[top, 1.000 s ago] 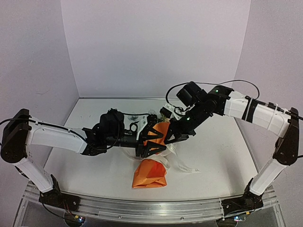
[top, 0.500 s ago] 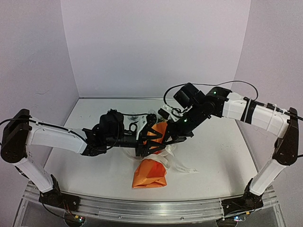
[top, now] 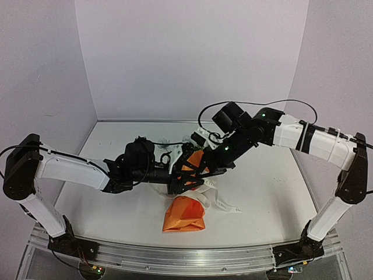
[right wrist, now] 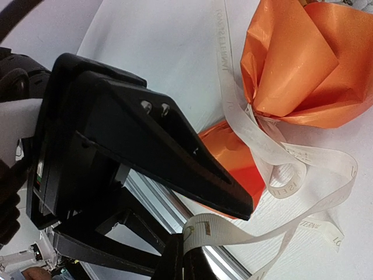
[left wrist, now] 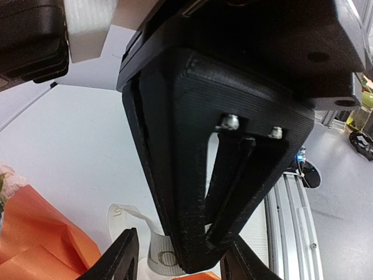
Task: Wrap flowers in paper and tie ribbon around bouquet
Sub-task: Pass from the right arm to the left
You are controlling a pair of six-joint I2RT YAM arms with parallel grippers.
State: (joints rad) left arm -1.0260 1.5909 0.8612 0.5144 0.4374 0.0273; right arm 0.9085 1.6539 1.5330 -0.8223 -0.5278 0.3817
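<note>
The bouquet (top: 184, 215) lies on the table, orange paper (right wrist: 303, 64) cinched at its middle by the cream ribbon (right wrist: 259, 137). A pale bloom of the flowers (left wrist: 3, 174) peeks in at the left wrist view's edge. My right gripper (right wrist: 185, 256) is shut on the ribbon's loose end (right wrist: 233, 224), just above the bouquet (top: 205, 173). My left gripper (left wrist: 180, 259) is open. Its fingers (left wrist: 121, 258) straddle the right gripper's tips and the ribbon (left wrist: 156, 251) held there. In the top view both grippers meet over the bouquet's upper half (top: 196, 162).
Slack ribbon loops (top: 220, 203) trail to the right of the bouquet on the white table (top: 274, 186). The aluminium rail (top: 192, 256) runs along the near edge, close below the bouquet. Purple walls enclose the back and sides.
The right gripper has carried the ribbon end slightly left, between the left gripper's fingers. The left jaws have stayed open. The bouquet has not moved.
</note>
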